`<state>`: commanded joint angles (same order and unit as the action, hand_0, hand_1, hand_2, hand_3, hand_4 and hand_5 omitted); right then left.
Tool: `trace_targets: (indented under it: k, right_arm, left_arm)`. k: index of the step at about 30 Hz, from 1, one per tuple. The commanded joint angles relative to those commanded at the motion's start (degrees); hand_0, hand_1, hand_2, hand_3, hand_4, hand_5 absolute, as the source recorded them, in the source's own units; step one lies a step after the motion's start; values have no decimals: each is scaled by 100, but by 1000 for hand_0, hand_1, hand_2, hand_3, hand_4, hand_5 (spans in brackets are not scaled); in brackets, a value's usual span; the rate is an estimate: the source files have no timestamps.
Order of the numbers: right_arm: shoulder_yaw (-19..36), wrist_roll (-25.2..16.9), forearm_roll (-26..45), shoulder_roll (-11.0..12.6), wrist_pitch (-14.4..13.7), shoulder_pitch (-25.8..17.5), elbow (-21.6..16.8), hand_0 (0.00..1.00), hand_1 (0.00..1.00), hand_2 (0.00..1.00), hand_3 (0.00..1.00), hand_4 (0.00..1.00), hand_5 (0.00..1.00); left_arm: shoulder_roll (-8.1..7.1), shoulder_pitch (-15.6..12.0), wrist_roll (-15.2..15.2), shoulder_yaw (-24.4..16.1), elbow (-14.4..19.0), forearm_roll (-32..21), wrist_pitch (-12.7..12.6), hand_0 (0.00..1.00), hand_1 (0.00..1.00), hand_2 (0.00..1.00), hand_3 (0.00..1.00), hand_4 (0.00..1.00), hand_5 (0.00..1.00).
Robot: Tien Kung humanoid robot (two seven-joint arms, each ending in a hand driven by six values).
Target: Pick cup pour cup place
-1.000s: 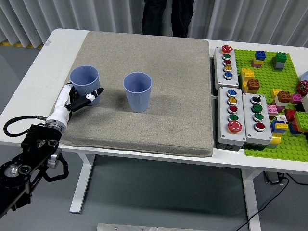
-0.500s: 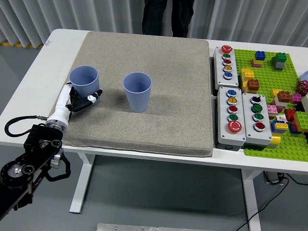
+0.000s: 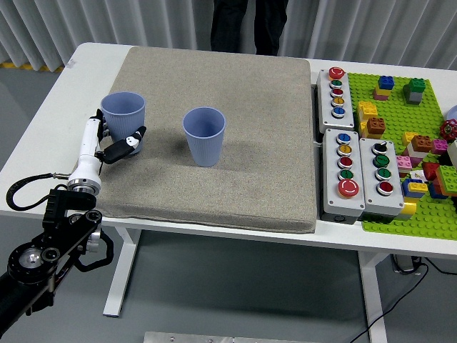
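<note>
The surface [image 3: 57, 107] was white, and a speckled grey-beige mat [image 3: 235, 143] lay over it. Both cups, the left cup [image 3: 123, 114] and the middle cup [image 3: 204, 136], were a pale periwinkle blue with fine ribbing. The left hand [image 3: 107, 146] was white with black fingers [image 3: 132, 140] on a black arm. The button boxes [image 3: 353, 171] were light grey with red, green, blue, yellow and black buttons. The baseplate [image 3: 421, 107] was lime green, dotted with multicoloured bricks.
</note>
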<state>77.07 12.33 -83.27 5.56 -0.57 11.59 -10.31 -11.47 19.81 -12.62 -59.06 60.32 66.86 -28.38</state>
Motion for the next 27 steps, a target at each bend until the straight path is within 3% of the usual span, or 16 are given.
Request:
trace_targets:
  k: [13, 18, 20, 24, 27]
  right_arm:
    - [-16, -2, 22, 6, 1, 5, 0, 689, 659, 583, 588, 2, 59]
    - [-22, -1, 26, 7, 1, -1, 0, 689, 659, 583, 588, 2, 55]
    - [-19, -2, 23, 8, -2, -9, 0, 689, 659, 583, 588, 2, 55]
    - [-12, -3, 8, 13, 0, -33, 0, 689, 659, 582, 588, 2, 54]
    - [11, -3, -17, 17, 1, -59, 0, 689, 659, 582, 588, 2, 54]
  left_arm:
    - [2, -101, -219, -9, 232, -110, -279, 582, 536, 564, 624, 677, 95]
    - [-79, -215, -236, -79, 513, 197, -417, 582, 528, 552, 601, 675, 94]
    - [-159, -270, -197, -91, 677, 336, -428, 582, 528, 552, 601, 675, 94]
    - [-455, -444, 8, -69, 1209, 863, -374, 581, 526, 549, 602, 675, 95]
    - [-775, -544, 192, 12, 1684, 1113, -247, 581, 526, 549, 602, 675, 95]
